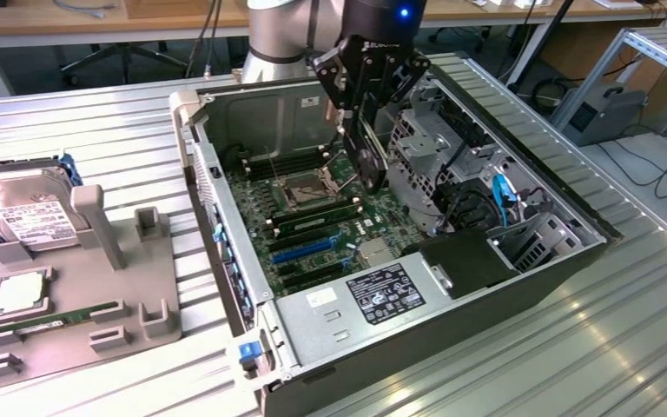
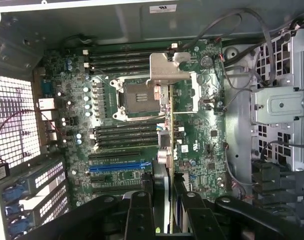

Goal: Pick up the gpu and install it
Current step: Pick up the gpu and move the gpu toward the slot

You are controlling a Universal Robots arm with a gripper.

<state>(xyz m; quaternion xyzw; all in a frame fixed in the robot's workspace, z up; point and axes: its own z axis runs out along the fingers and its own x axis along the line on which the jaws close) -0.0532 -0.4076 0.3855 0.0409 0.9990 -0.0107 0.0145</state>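
Note:
My gripper hangs over the open computer case and is shut on the gpu, a black card with a round fan held on edge above the motherboard. In the wrist view the gpu shows edge-on between my two black fingers, and its silver end bracket lies over the area beside the empty processor socket. The blue expansion slot lies beside the card's line, on the board below it; the card is apart from the board.
A grey holder at the exterior view's left carries a hard drive, a processor and a green memory stick. Inside the case, the drive cage, cables and power supply stand clear of the card.

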